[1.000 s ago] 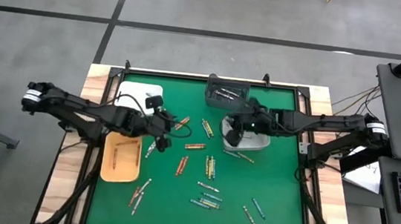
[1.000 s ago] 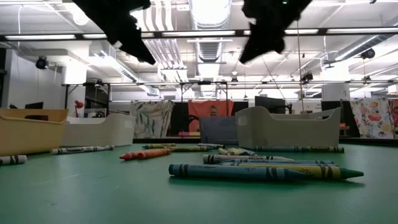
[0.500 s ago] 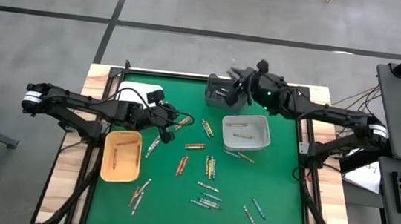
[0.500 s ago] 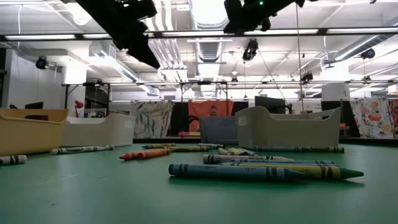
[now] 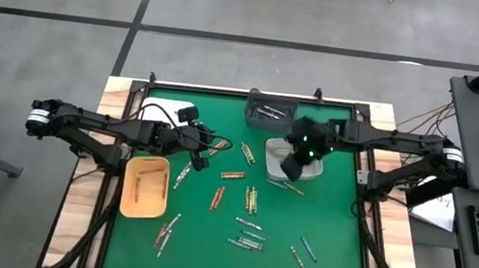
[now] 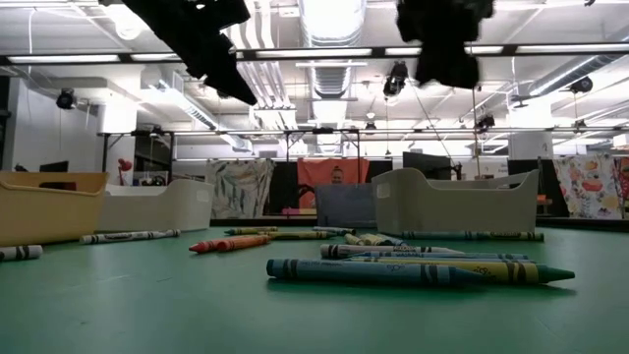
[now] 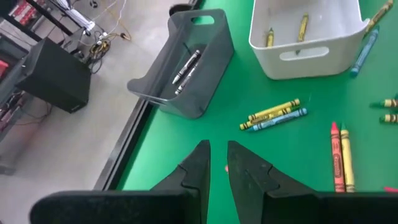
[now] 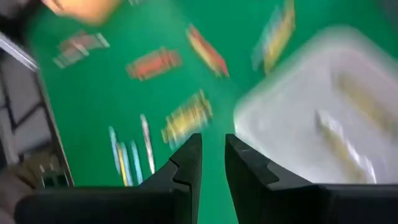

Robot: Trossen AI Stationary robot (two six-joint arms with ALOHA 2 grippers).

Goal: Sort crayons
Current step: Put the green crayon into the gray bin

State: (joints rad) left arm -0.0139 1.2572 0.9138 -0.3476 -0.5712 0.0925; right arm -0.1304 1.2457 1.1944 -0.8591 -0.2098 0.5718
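- Since half a second ago the right gripper [image 5: 292, 164] has swung from above the grey bin [image 5: 270, 110] back down over the white bin [image 5: 314, 169].
- Its fingers [image 8: 186, 163] stand slightly apart, holding nothing visible.
- The left gripper [image 5: 205, 146] hovers near the orange tray [image 5: 146, 187], its fingers [image 7: 198, 165] nearly closed and empty.
- Crayons [image 5: 250, 199] lie scattered across the green mat [image 5: 328, 224]; a few sit inside the bins.
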